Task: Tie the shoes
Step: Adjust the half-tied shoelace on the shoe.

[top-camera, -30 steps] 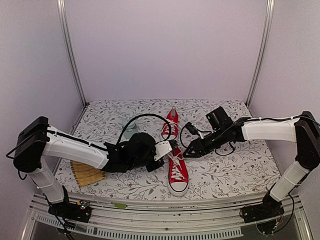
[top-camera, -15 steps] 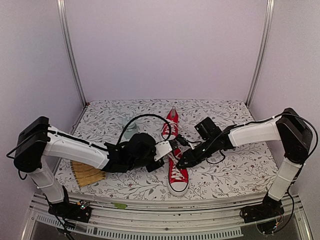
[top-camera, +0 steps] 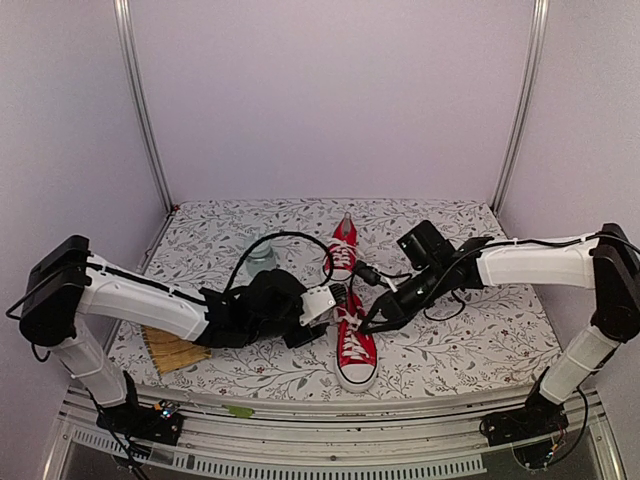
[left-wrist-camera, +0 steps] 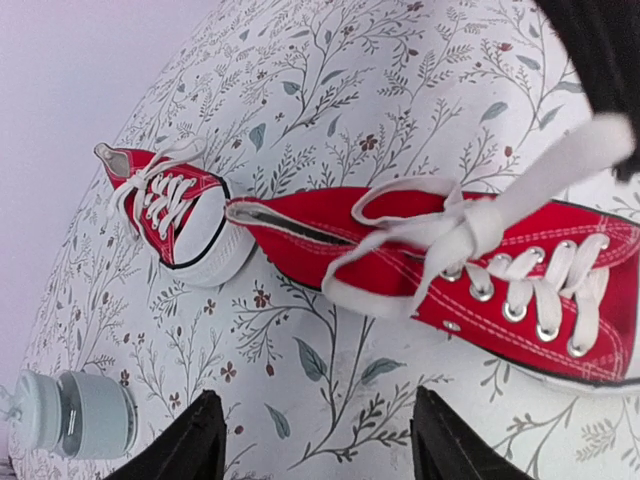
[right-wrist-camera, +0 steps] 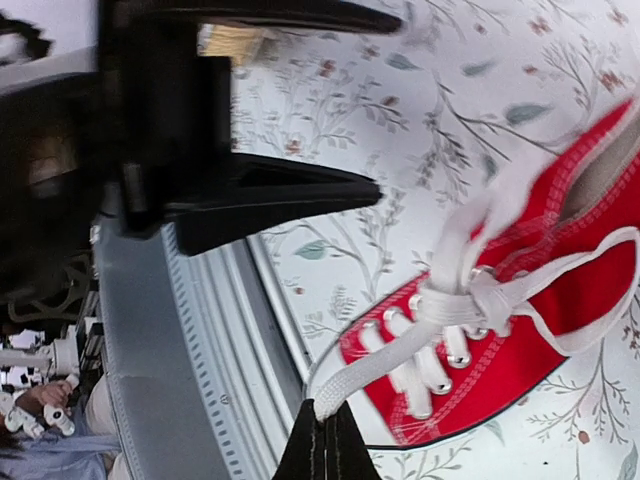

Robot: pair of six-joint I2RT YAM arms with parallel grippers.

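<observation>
Two red shoes with white laces lie on the flowered table. The near shoe [top-camera: 357, 347] [left-wrist-camera: 500, 265] [right-wrist-camera: 500, 330] points its toe at the front edge, with a loose knot in its lace above the eyelets. The far shoe [top-camera: 342, 243] [left-wrist-camera: 172, 212] lies behind it. My right gripper [top-camera: 370, 321] [right-wrist-camera: 325, 425] hovers just right of the near shoe, shut on one end of the white lace [right-wrist-camera: 400, 350], which runs taut from the knot. My left gripper [top-camera: 338, 299] [left-wrist-camera: 318, 440] is open just left of the shoe, nothing between its fingers.
A pale capped bottle [top-camera: 258, 258] [left-wrist-camera: 70, 415] stands behind the left arm. A yellow slatted piece [top-camera: 175, 350] lies under the left forearm near the front left. The metal front rail [top-camera: 330, 410] borders the table; walls close in the sides and back.
My left gripper has opened and let go of the lace. My right gripper has moved in to the near shoe, shut on a lace end and pulled it taut.
</observation>
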